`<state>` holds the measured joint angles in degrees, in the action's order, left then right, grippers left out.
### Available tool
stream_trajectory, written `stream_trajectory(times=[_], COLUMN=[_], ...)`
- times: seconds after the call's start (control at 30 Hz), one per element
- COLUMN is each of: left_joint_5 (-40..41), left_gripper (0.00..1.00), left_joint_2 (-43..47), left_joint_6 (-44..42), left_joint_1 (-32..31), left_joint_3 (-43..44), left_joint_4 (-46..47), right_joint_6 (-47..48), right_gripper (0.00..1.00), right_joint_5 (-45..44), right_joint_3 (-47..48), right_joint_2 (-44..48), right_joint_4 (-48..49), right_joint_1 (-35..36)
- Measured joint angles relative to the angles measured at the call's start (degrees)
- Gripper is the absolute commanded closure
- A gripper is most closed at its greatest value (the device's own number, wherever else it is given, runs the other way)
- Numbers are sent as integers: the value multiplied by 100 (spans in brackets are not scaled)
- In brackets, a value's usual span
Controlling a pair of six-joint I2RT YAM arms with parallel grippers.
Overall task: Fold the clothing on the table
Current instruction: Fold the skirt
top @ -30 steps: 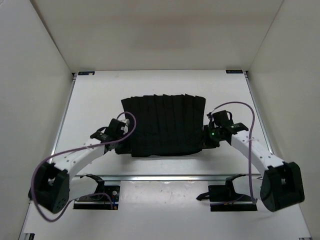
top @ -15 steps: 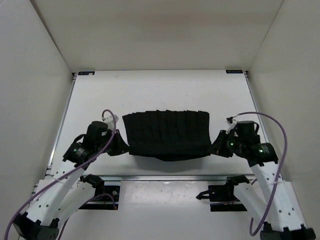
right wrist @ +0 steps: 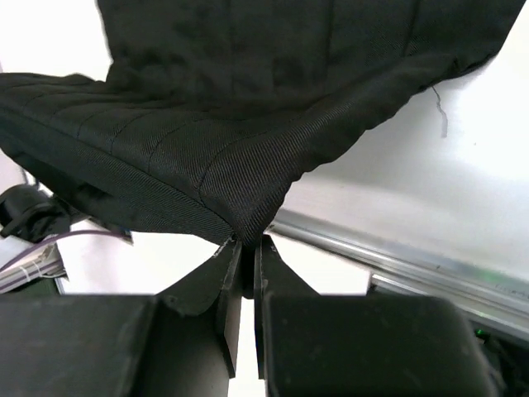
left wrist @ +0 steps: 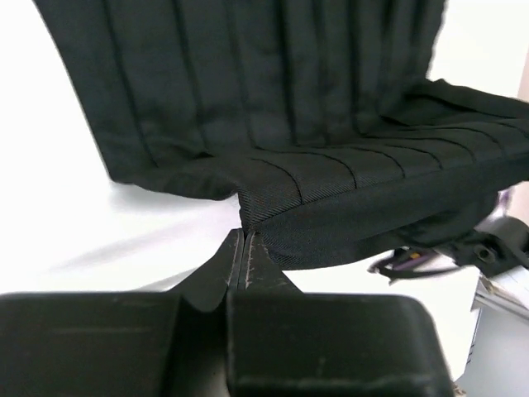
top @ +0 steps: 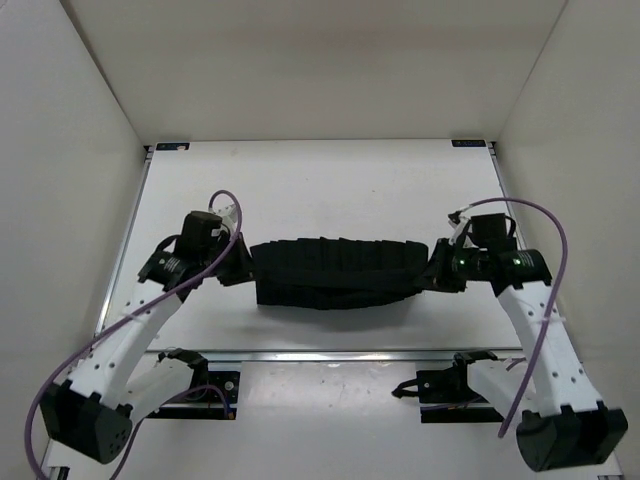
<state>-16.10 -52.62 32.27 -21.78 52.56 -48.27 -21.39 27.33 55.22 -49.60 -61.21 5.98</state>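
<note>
Clothing point(top: 335, 272) hangs pinched between left pincer point(left wrist: 245, 240) and right pincer point(right wrist: 247, 245), seemingly half-folded.

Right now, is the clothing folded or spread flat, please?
Mid-fold: the clothing lies doubled over, corners pinched by the left gripper and right gripper.

No legible text, labels, brands, numbers or signs in any view.
</note>
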Motion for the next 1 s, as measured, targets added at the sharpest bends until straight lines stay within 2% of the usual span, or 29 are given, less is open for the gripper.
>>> stream_trajectory(times=[0.2,0.4,0.43,0.47,0.5,0.53,0.57,0.67,0.8,0.83,0.9,1.0], left_joint_5=[-2,-55,-50,-46,-46,-7,42,118,197,203,201,177], left_gripper=[100,100,96,75,62,45,37,31,31,32,34,36], left_joint_2=[-1176,-2691,-2966,-3204,-3464,-3685,-3875,-4221,-4164,-4098,-3923,-3598], left_joint_6=[-205,-518,-568,-612,-673,-723,-756,-750,-739,-741,-741,-739], left_joint_1=[289,511,533,553,579,619,678,931,1167,1178,1150,1036], left_joint_3=[-136,490,627,752,883,994,1097,1255,1322,1322,1309,1086], left_joint_4=[511,938,1010,1064,1139,1182,1235,1408,1519,1543,1572,1685], right_joint_6=[98,173,177,177,177,190,186,219,262,280,330,367], right_gripper=[100,100,100,95,81,62,55,46,44,48,63,73], right_joint_5=[98,326,343,348,358,343,302,63,-385,-509,-708,-990], right_joint_3=[-164,127,245,369,505,686,835,1145,1276,1259,1117,728], right_joint_2=[-1307,-2632,-2876,-3106,-3324,-3582,-3799,-4168,-4107,-4048,-3858,-3493], right_joint_4=[741,1394,1480,1561,1622,1692,1794,2118,2374,2396,2470,2474], right_joint_1=[-72,-323,-352,-374,-382,-387,-385,-310,-92,-59,4,-37])
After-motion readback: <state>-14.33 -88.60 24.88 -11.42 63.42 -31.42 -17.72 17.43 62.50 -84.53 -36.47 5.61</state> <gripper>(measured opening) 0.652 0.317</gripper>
